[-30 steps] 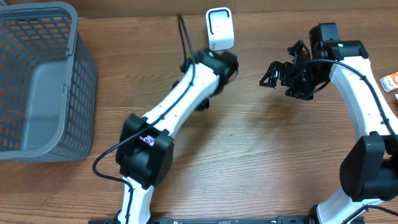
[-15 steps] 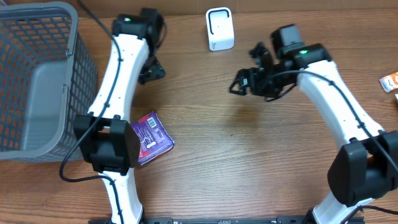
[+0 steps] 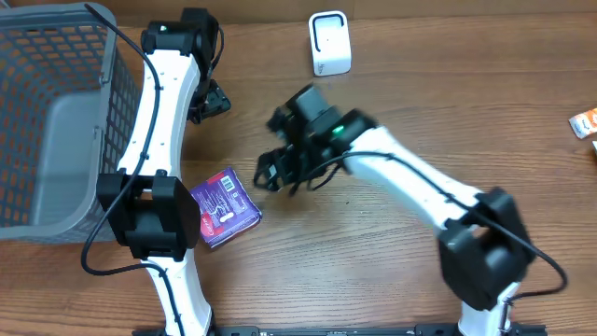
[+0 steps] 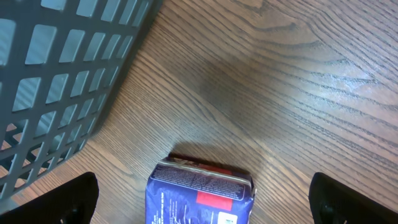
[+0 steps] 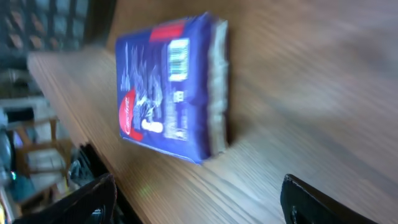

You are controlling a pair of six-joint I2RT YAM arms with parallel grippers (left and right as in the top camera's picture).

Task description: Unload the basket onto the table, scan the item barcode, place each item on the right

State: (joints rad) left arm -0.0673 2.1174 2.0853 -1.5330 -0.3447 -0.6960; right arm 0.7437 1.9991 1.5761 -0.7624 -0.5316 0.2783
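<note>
Brown wood-grain table [image 3: 373, 271], both arms over it, purple packet [image 3: 224, 207] lying flat front-left of centre.
Far left: grey plastic basket [image 3: 56, 121], grid walls, solid floor. Left gripper [image 3: 213, 101] just beside its right rim, jaws spread wide, holding nothing. Packet glossy, rectangular, barcode side up, apart from the basket and partly under the left arm's black joint. Right gripper [image 3: 268, 175] near the packet's right side, not touching, jaws spread, nothing between them. White boxy scanner [image 3: 329, 43] upright at the back edge. Small orange-white pack [image 3: 586, 121] at far right edge.
</note>
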